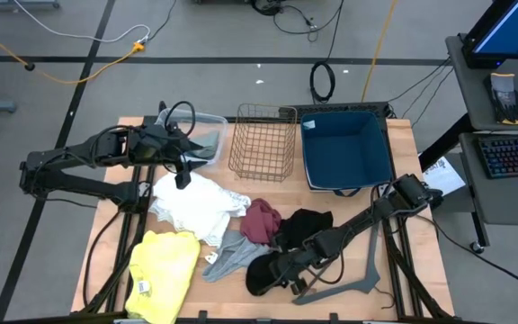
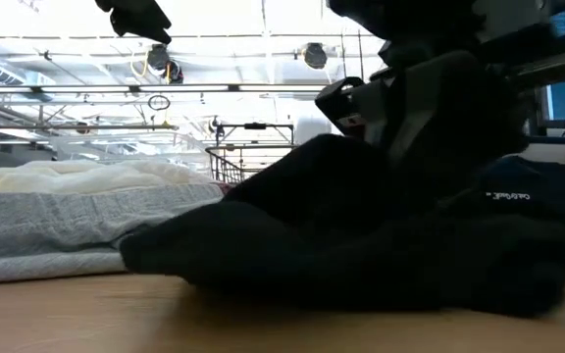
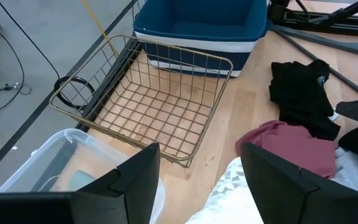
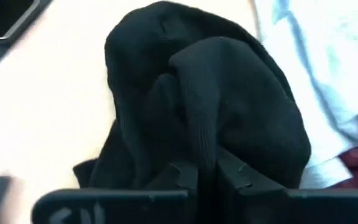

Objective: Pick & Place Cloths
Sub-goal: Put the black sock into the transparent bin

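My right gripper (image 1: 275,266) is low over the near middle of the table, shut on a small black cloth (image 1: 257,274). A second black cloth (image 1: 308,225) lies just beyond it, beside a maroon cloth (image 1: 261,220). A grey cloth (image 1: 227,252), a large white cloth (image 1: 196,202) and a yellow cloth (image 1: 165,270) lie flat on the table to the left. My left gripper (image 3: 197,180) hangs open above the far edge of the white cloth (image 3: 229,193), touching nothing. My right gripper pinches a raised fold (image 4: 197,140) of the black cloth between its two fingers (image 4: 180,177), slanting down from the table's right side. The fold stands up into the fingers (image 2: 410,118), and the rest of the black cloth (image 2: 361,245) lies bunched on the table.
At the far edge stand a clear plastic container (image 1: 203,135), a wire basket (image 1: 263,142) and a blue bin (image 1: 347,148). A grey hanger (image 1: 353,277) lies on the table under the right arm. Bare wood shows at the near right.
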Controlling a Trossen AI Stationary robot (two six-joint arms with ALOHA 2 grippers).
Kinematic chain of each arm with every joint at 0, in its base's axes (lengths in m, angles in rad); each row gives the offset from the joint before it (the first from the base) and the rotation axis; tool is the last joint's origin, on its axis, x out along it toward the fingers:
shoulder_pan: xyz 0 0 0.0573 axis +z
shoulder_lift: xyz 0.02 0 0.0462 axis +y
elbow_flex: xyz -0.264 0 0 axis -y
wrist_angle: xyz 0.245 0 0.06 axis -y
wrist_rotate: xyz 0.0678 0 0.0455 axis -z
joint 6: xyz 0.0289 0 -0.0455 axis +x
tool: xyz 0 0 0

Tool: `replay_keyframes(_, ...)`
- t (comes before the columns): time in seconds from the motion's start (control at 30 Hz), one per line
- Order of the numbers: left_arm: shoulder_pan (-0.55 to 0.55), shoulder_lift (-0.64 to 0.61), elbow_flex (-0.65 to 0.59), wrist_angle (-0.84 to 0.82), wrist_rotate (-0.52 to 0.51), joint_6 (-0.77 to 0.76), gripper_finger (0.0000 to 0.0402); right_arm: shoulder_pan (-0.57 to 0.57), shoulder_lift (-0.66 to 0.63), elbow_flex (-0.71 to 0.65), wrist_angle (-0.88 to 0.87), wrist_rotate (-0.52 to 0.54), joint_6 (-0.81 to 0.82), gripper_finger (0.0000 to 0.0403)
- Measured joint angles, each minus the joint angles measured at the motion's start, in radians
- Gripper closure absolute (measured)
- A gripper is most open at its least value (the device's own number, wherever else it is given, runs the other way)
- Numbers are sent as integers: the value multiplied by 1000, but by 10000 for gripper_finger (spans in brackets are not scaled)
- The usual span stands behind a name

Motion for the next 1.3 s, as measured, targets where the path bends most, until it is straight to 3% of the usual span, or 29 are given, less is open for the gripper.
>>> replay_keyframes(0.33,-70,9,0,2,2,-22,172,0,-160,0,-32,-48,52,399)
replay_keyframes(0.57,-138,64,0,41,2,-17,172,-2,-338,0,-26,-33,-41,400)
replay_keyframes(0.8,-191,165,0,182,7,70,172,-3,-472,0,-11,207,-201,401)
replay_keyframes(1.13,-198,273,0,429,223,188,172,-3,-524,-1,9,691,-393,402)
replay_keyframes(1.3,-198,321,1,538,284,198,172,-29,-512,-1,50,766,-428,402)
